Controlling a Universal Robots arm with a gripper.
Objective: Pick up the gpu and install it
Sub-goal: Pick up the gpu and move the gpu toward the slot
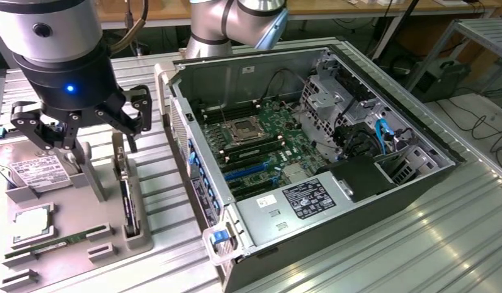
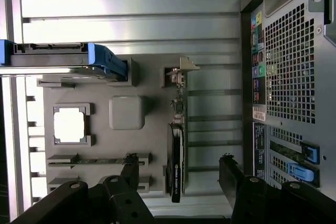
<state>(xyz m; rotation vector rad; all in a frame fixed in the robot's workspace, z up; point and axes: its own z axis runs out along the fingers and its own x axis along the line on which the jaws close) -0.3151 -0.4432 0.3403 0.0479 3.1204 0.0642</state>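
Grey parts tray (image 1: 82, 210) sits on a ribbed metal table (image 1: 413, 244), to the exterior view's left of an open computer case (image 1: 316, 85). Tray contents, each in its own recess: the gpu (image 1: 126, 204) stands on edge in a narrow slot on the side of the tray nearest the case, with its silver bracket (image 2: 181, 71) at one end; a hard drive (image 1: 33, 168) with a white label sits in a blue carrier; a processor chip (image 1: 31, 223) lies flat in a square pocket; a green memory stick (image 1: 60, 243) lies in a long groove. The case lies on its side with the panel off. Inside are a green motherboard (image 1: 263, 146) with a processor socket (image 1: 243, 128), a power supply (image 1: 316, 195) with a printed label, and blue cables (image 1: 383, 137) towards the drive cage. The gpu is seen edge-on in both views, so its face cannot be read. The hard drive is cut by the frame edge and partly behind the claw in the exterior view. The arm's upper part runs off the top of the frame. The wrist points straight down and the gripper (image 2: 178, 165) hangs over the tray above the gpu. Its jaws are spread wide and hold nothing. In the wrist view the card lies between the two fingers (image 2: 130, 171), apart from both.
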